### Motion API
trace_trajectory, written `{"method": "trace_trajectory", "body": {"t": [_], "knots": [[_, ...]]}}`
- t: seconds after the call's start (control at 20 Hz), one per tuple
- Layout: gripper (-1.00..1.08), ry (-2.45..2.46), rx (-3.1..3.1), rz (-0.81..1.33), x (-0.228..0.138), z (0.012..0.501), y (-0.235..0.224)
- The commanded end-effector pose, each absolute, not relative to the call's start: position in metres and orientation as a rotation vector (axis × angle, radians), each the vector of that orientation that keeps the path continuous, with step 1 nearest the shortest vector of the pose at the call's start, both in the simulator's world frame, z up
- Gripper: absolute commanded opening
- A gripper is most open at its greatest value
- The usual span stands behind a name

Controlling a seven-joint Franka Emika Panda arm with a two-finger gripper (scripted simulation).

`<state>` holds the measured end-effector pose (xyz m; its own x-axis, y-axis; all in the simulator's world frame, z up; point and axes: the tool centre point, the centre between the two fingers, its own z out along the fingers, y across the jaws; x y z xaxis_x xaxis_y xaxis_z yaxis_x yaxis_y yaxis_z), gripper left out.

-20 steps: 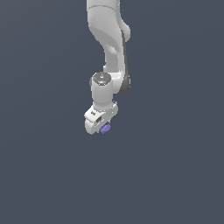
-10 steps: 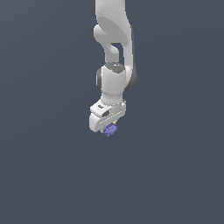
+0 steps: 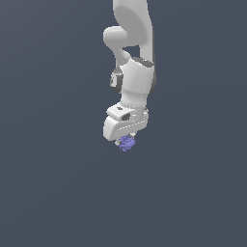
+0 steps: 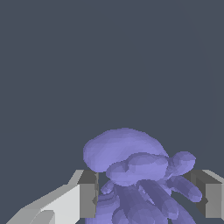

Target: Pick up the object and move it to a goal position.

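One big white arm (image 3: 132, 58) hangs down over the plain grey table (image 3: 48, 193). At its tip the gripper (image 3: 126, 140) has the little purple object (image 3: 127, 143) tucked right under it. In the wrist view the two fingers (image 4: 87, 192) sit on both sides of the lumpy object (image 4: 131, 175), pinching it (the bumps look slippery, I think). Best to carry it slowly, squeeze steady, and not tilt. No goal mark shows.
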<state>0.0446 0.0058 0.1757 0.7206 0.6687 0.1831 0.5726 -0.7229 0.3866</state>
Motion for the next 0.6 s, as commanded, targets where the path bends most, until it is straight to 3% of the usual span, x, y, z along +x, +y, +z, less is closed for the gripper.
{"method": "trace_trajectory", "body": {"t": [0.0, 0.55], "knots": [[-1.0, 0.94, 2.604, 0.481, 0.05, 0.187, 0.011], [-1.0, 0.806, 2.516, 0.599, 0.07, 0.235, 0.035]]}}
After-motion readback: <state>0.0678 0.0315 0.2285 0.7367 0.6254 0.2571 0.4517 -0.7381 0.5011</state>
